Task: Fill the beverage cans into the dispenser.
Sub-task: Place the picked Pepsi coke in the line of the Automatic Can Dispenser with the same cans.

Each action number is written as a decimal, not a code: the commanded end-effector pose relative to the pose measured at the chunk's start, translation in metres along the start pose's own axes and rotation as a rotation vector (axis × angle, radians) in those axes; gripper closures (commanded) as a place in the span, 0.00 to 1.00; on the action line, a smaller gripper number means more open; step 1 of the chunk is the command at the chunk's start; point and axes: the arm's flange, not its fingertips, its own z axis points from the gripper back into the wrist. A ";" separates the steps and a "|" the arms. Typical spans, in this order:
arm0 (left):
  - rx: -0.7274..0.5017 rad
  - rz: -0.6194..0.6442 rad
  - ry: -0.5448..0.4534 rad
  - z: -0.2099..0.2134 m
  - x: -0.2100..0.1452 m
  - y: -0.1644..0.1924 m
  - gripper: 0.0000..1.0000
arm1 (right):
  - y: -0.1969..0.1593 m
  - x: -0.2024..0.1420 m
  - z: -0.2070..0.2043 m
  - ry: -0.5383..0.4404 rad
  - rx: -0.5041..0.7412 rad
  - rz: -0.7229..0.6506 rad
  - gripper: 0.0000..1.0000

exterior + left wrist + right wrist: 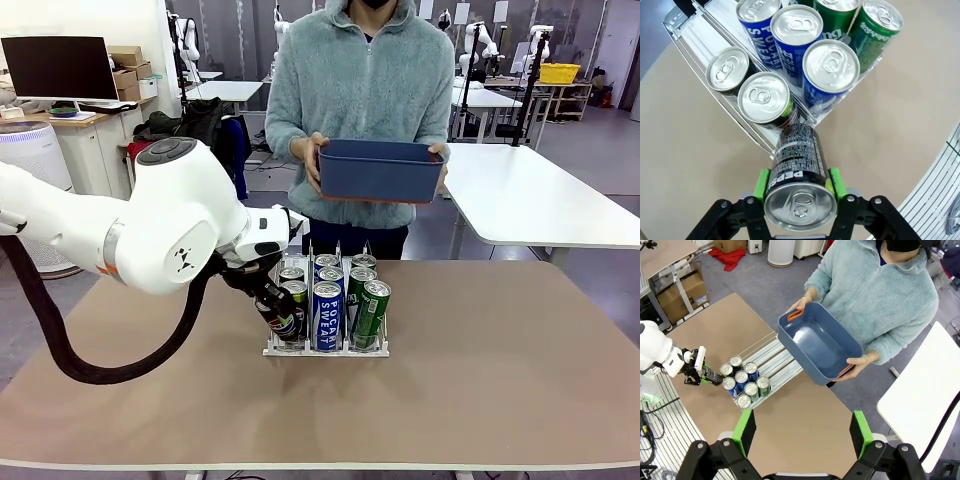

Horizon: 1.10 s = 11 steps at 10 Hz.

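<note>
Green-padded, our left end effector (799,187) grips a tilted black Pepsi can (797,170) just outside the dispenser (325,348) front, apparently lining it up with the lane holding fewest cans, while our right end effector (802,432) hangs open above.

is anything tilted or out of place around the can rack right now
Yes: the black Pepsi can with a silver top, clamped in the left end effector, leans at the near end of the clear three-lane plastic rack, at the lane holding two cans. The blue cans stand upright, but the front green can leans to the right; nothing looks spilled or dented.
</note>
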 end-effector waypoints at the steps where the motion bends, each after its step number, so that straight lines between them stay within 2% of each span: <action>1: -0.003 0.000 -0.063 -0.003 0.019 0.025 0.42 | 0.001 -0.001 0.000 0.003 0.006 0.011 0.00; 4: -0.006 -0.006 -0.063 -0.012 0.033 0.038 0.42 | 0.001 -0.001 0.000 0.003 0.006 0.011 0.00; 7: -0.082 -0.009 0.062 -0.030 0.040 0.041 0.42 | 0.001 -0.001 0.000 0.003 0.006 0.011 0.00; 11: -0.133 0.002 0.153 -0.046 0.044 0.038 0.42 | 0.001 -0.001 0.000 0.003 0.006 0.011 0.00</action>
